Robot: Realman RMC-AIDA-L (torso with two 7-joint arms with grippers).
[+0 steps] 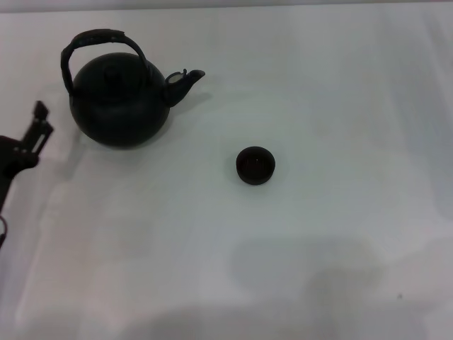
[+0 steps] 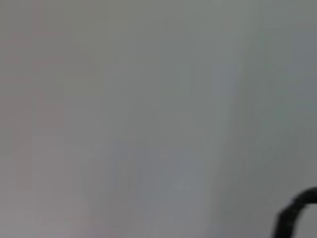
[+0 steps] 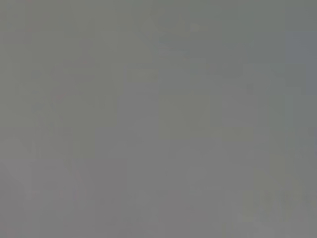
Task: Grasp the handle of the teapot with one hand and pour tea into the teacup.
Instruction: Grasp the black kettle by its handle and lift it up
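Teapot (image 1: 120,99) first: a large, round, matte black pot with a bulbous body, standing upright on the white bench (image 1: 340,269) toward its far left corner. A small knobbed lid (image 1: 113,71) sits on top of the body, dark like the rest and hard to tell apart from it. Over the lid rises the handle (image 1: 99,39), a tall arched hoop fixed at both sides of the pot; its upper stretch is wrapped and looks slightly brownish against the black. A short curved spout (image 1: 185,81) juts from the pot's right side, pointing toward the bench's right edge and a little upward.

Right of the pot and nearer the front edge, close to the middle of the bench, stands the teacup (image 1: 255,165). It is tiny, round, low and handleless, dark brown-black, and well apart from the teapot. Whether it holds anything cannot be told.

At the bench's left edge, just beside the pot but not touching it, the left gripper (image 1: 39,124) reaches in, holding nothing; whether its fingers are parted or together cannot be told. In the left wrist view only a blurred dark curved shape (image 2: 294,213) shows in one corner against the pale surface, and what it is cannot be told. The right gripper appears in no view.
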